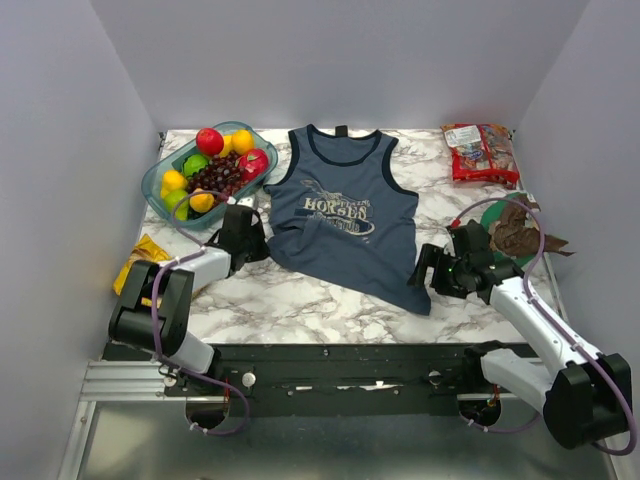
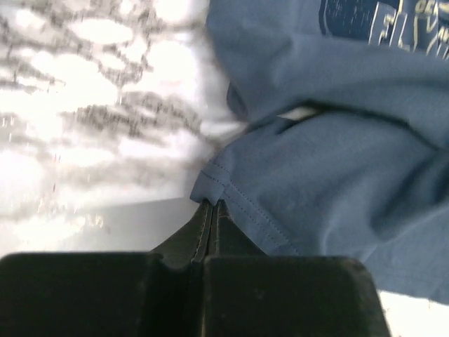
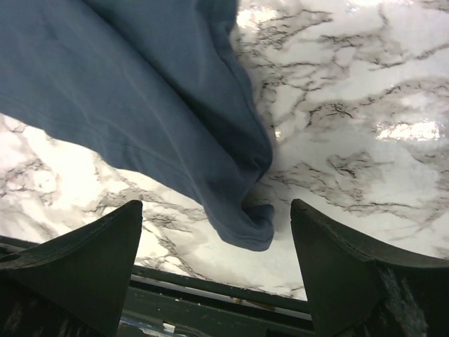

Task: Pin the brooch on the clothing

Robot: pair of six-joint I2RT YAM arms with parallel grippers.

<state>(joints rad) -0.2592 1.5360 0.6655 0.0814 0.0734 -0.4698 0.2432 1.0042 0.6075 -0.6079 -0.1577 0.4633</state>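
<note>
The slate-blue tank top (image 1: pixel 345 225) with navy trim and a pale "HORSES" print lies on the marble table (image 1: pixel 300 300). My left gripper (image 1: pixel 252 238) is shut on the shirt's left hem corner (image 2: pixel 209 184); the fingers pinch the fabric edge. My right gripper (image 1: pixel 428 268) is open next to the shirt's lower right corner (image 3: pixel 245 221), which lies between the spread fingers (image 3: pixel 91 260) without touching them. The brooch is not in view in any frame.
A clear tray of fruit (image 1: pixel 210 170) stands at the back left. A red snack bag (image 1: pixel 480 150) lies at the back right. A green plate with brown scraps (image 1: pixel 520 230) is by the right arm. A yellow packet (image 1: pixel 140 262) lies at the left edge.
</note>
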